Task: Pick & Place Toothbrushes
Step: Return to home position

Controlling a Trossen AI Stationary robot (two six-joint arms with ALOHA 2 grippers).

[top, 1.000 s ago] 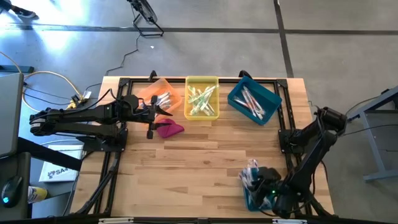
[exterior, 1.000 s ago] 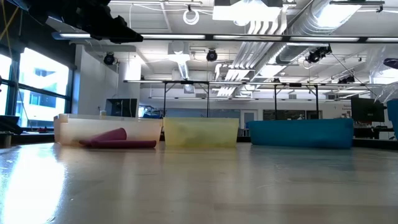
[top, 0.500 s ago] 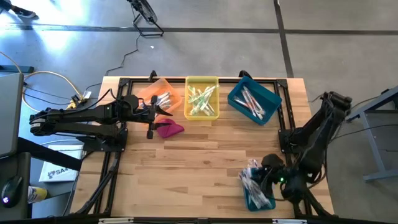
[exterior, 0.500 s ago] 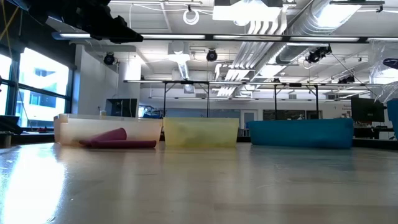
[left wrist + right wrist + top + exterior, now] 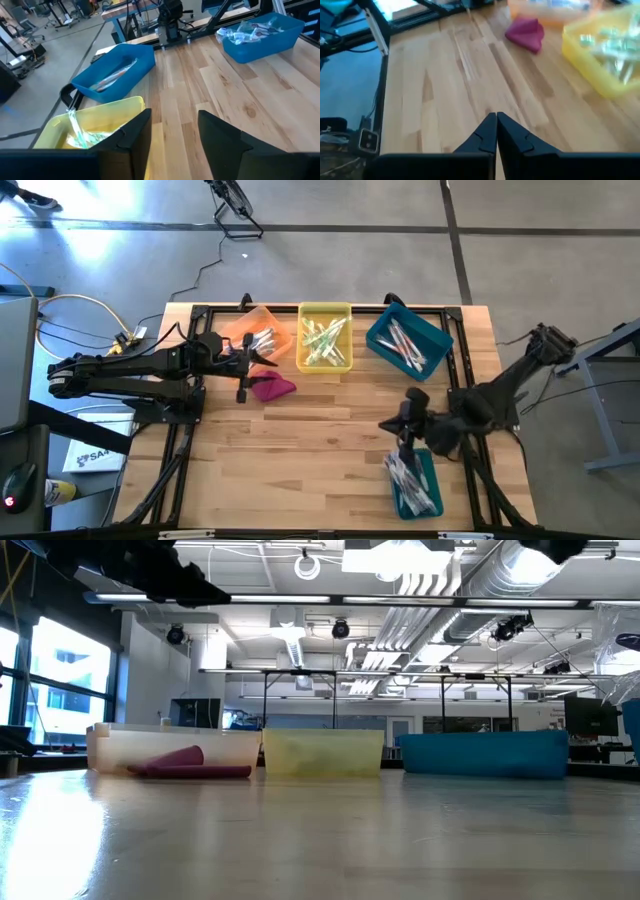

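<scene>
Hovering clenched and empty, blue bin [image 5: 428, 468] behind its jaws, right gripper [image 5: 496, 117] looks outbound: just reach across the table. Left gripper [image 5: 173, 114] waits released, yellow bin [image 5: 100, 114] ahead.

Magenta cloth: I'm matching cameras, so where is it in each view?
High view: magenta cloth down-left of the yellow bin.
Low view: left of that bin.
Left wrist view: not in it.
Right wrist view: beside that bin.
Shared landmark: the yellow bin.
</scene>
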